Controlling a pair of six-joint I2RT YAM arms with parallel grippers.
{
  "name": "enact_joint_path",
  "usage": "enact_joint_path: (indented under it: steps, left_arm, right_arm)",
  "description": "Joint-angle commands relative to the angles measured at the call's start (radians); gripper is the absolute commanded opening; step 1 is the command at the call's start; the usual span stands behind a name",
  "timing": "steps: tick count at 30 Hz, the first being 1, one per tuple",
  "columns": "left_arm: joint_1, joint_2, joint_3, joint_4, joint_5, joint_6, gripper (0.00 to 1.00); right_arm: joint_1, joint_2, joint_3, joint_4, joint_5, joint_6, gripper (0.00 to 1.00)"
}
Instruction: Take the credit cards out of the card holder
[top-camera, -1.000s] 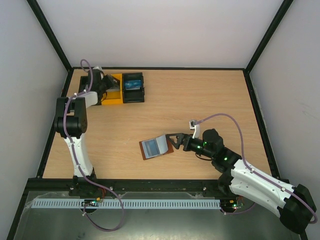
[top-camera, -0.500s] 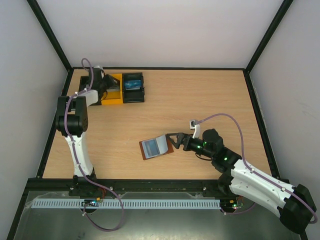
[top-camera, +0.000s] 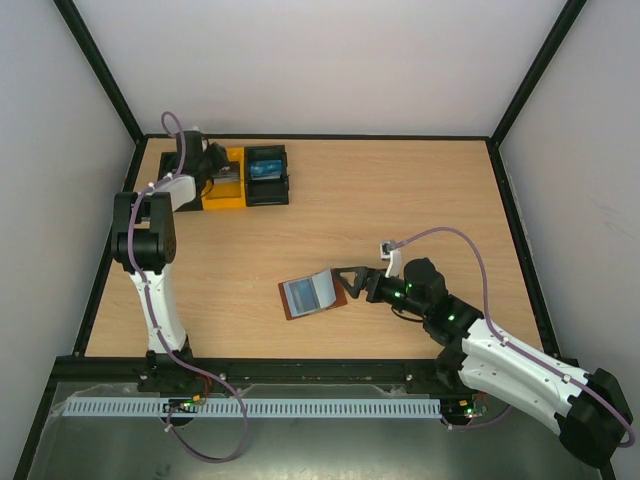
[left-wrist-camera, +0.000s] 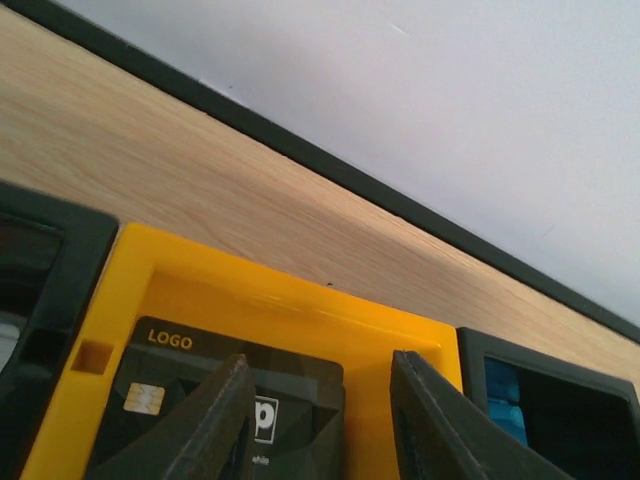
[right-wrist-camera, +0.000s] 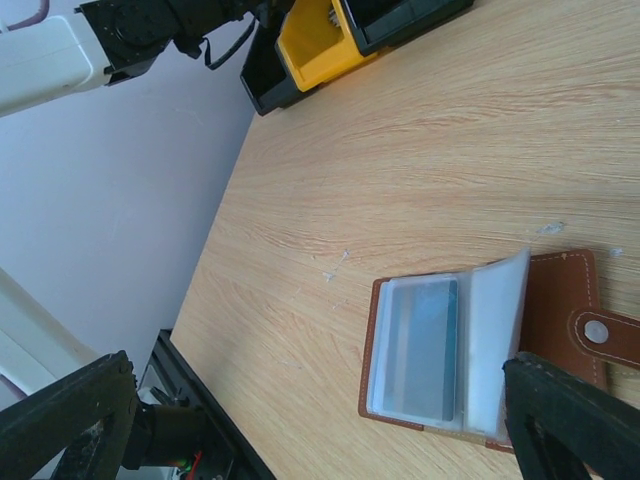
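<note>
**Far-left corner.** 3 bins stand in a row on the table (top-camera: 400, 200), touching side to side: a black bin (left-wrist-camera: 45, 240), a yellow bin (left-wrist-camera: 280, 285) and a second black bin (left-wrist-camera: 570, 365).

**Left gripper** (left-wrist-camera: 320, 372). It hangs over the yellow bin, pointing down into it. The fingers (left-wrist-camera: 215, 425) stand partly apart, a narrow-to-middling gap. Nothing is clamped between them.

**Black card** (left-wrist-camera: 185, 365). It lies flat on the floor of the yellow bin, out of the wallet. It is face up, with a chip and the word "LOGO" showing. The wrist view shows it under and between the 2 fingers. Whether either finger touches it cannot be told.

**Second black bin.** It holds something blue (left-wrist-camera: 505, 395). From above this reads as a flat blue rectangle, but it is too small to confirm as a card.

**Wallet** (top-camera: 310, 294). It lies open on the table at centre, near the front edge and well apart from the bins. The brown cover is flat. A clear sleeve (right-wrist-camera: 495, 335) stands lifted from its right half. A blue-grey rectangle (right-wrist-camera: 428, 345) shows in the left pocket; card or pocket face cannot be told. The brown tab (right-wrist-camera: 605, 335) with its snap sticks out on the right.

**Right gripper** (top-camera: 344, 283). It hangs well above the wallet's right edge, by the tab. The jaws are spread fully wide and hold nothing. In the wrist view the wallet lies between the 2 fingers. It does not touch the wallet.
</note>
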Motion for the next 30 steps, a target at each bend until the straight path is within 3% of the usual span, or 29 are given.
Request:
enact_joint_path:
  steps: [1,11,15,17,24,27,30]
  left_arm:
    - [0.008,-0.053,0.025,-0.04,-0.034,0.001,0.42]
    - [0.006,-0.181,0.004,-0.143,0.009,-0.033,0.72]
    - [0.004,-0.252,-0.04,-0.199,0.031,-0.03,0.93]
    - [0.002,-0.3,-0.083,-0.226,0.041,-0.028,0.99]
    - [-0.035,-0.449,-0.213,-0.359,0.099,-0.023,1.0]
    - [-0.05,-0.513,-0.293,-0.356,0.209,-0.02,1.0]
    - [-0.084,-0.58,-0.336,-0.424,0.219,0.031,1.0]
  right_arm:
    - [0.001,-0.019,0.029,-0.036,0.019,-0.027,0.98]
    - [0.001,-0.013,0.033,-0.111,0.052,0.007,0.98]
    - [0.001,-0.001,0.035,-0.126,0.063,0.012,0.98]
    - [0.001,0.005,0.036,-0.119,0.055,0.011,0.98]
    - [0.001,0.066,0.054,-0.108,0.019,0.011,0.97]
    - [0.003,0.1,0.052,-0.082,0.001,0.019,0.91]
    - [0.002,0.143,0.05,-0.035,-0.032,0.026,0.78]
